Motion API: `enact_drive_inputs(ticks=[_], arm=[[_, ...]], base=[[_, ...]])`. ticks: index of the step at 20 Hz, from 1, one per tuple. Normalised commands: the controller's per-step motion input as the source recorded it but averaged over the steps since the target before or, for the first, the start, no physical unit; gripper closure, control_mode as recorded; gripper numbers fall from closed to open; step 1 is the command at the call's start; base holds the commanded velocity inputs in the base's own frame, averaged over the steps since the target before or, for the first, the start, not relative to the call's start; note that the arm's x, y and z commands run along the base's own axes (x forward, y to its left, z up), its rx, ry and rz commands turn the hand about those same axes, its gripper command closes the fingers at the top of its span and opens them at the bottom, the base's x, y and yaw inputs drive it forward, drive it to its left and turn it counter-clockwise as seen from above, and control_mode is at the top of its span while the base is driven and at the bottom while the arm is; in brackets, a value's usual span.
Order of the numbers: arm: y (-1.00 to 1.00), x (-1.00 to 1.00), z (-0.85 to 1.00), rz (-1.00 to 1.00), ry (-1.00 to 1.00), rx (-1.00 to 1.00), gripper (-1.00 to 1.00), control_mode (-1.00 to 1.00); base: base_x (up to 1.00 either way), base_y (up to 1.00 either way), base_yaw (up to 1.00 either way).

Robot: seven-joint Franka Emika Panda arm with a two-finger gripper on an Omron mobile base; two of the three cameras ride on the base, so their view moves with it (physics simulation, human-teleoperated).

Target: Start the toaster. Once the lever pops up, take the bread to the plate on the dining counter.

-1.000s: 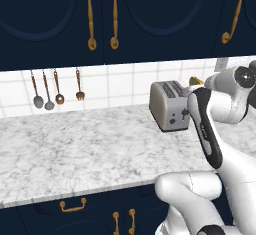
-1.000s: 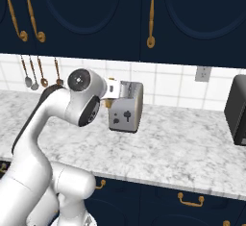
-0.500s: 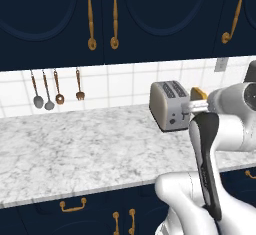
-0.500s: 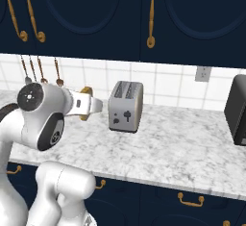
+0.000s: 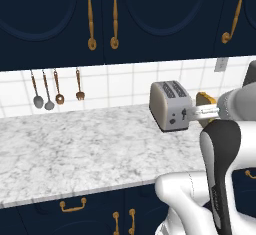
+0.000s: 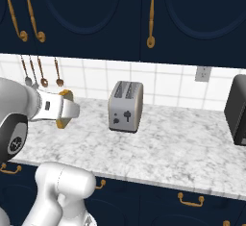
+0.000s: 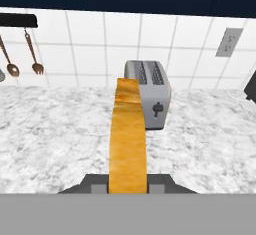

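My gripper [image 7: 127, 181] is shut on the bread [image 7: 127, 144], a golden-brown slice seen edge-on between the fingers [image 7: 161, 181]. The same bread [image 6: 65, 95] is carried in the air above the marble counter, well to the left of the toaster [image 6: 126, 106] in the right base view. From the left base view the bread [image 5: 205, 98] and gripper [image 5: 203, 111] hang just right of the toaster [image 5: 170, 106]. This silver toaster [image 7: 150, 91] stands near the tiled wall, its dark lever [image 6: 127, 115] on the narrow end face. The plate and the dining counter are out of view.
The marble counter [image 5: 75, 149] sits over navy cabinets with brass handles. Several utensils [image 5: 57, 89] hang on the white tiled wall at the left. A dark appliance [image 6: 238, 109] stands at the counter's right end, to the right of a wall outlet [image 6: 202, 73]. Upper cabinets [image 5: 115, 14] hang overhead.
The arm has drawn back from the toaster with the bread in its grip, moving left in the right base view and slightly lower. The toaster has stayed put.
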Motion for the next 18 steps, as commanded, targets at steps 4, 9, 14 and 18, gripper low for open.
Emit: enact_drive_inputs(ticks=[4, 9, 14, 18], arm=[[0.00, -0.28, 0.00, 0.00, 0.00, 0.00, 1.00, -1.00], [0.00, -0.04, 0.00, 0.00, 0.00, 0.00, 1.00, -1.00], [0.00, 0.00, 0.00, 0.00, 0.00, 0.00, 1.00, -1.00], [0.00, 0.00, 0.00, 0.00, 0.00, 0.00, 1.00, -1.00]], base=[[0.00, 0.00, 0.00], [0.00, 0.00, 0.00], [0.00, 0.00, 0.00], [0.00, 0.00, 0.00]])
